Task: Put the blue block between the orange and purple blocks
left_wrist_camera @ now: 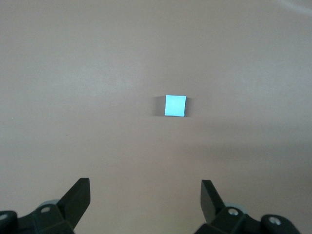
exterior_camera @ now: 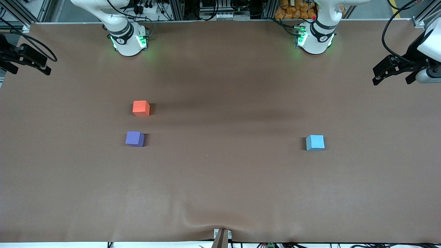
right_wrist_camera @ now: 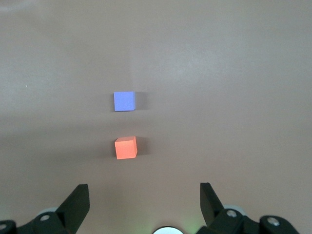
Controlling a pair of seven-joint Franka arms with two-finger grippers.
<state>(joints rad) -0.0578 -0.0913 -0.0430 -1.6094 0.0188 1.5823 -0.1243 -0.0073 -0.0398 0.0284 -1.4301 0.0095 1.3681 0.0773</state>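
Brown table point(exterior_camera: 220, 179) fills nearly the whole front view, its lower edge rumpled at bottom centre. Two arms stand at the top of the frame, each cut off above its base, so only the lower links show.

Left gripper point(exterior_camera: 391, 73) hangs at the upper right edge of the front view, over the table's margin at the left arm's end, with most of its wrist out of frame; its fingers point(left_wrist_camera: 78, 199) stand wide apart and hold nothing. Right gripper point(exterior_camera: 29, 63) sits at the upper left edge, partly cropped, also spread wide and empty, as its own wrist view shows point(right_wrist_camera: 144, 204).

Three cubes lie on the table, one of each colour. Blue block point(exterior_camera: 315, 142) rests right of centre, well apart from the others. Orange block point(exterior_camera: 141, 108) sits left of centre, with the purple block point(exterior_camera: 135, 138) just below it in the frame, a narrow gap between them.
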